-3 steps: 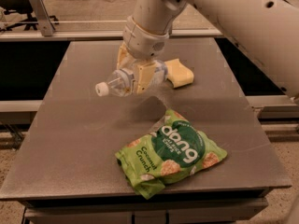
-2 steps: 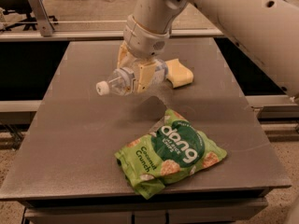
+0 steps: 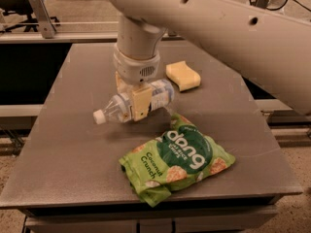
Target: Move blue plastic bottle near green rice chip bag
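Note:
The blue plastic bottle lies on its side in my gripper, white cap pointing left, held just above the table. The gripper comes down from above and its cream fingers are shut across the bottle's middle. The green rice chip bag lies flat at the table's front centre, with a dark green "dang" circle and "Coconut Crunch" text. The bottle hangs just behind and left of the bag's upper edge, a short gap apart.
A yellow sponge lies on the grey table behind and right of the bottle. My white arm crosses the upper right. A metal rail runs behind the table, and the table's front edge is close below the bag.
The gripper has carried the bottle forward and a little left, away from the sponge and closer to the bag. The bag and sponge have not moved.

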Robot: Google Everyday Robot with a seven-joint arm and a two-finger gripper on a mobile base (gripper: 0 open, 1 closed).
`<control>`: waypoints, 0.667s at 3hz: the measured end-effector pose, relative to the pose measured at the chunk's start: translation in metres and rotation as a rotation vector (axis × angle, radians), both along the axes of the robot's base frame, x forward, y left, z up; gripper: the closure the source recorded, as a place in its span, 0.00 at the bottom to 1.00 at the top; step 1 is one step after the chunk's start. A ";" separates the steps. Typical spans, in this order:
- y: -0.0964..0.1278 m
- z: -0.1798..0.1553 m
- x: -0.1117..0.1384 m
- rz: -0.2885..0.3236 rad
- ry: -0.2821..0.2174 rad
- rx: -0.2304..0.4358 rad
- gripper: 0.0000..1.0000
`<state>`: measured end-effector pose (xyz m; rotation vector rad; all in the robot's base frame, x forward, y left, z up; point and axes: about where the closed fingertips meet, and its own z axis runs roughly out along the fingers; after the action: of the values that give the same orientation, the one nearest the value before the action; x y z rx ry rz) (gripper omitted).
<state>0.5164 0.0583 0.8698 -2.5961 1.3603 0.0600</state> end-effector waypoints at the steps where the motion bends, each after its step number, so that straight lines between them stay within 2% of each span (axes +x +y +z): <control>1: 0.016 -0.029 -0.025 -0.030 0.032 -0.045 1.00; 2: 0.020 -0.036 -0.031 -0.042 0.051 -0.024 0.82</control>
<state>0.4858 0.0784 0.8341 -2.6016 1.4409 0.1052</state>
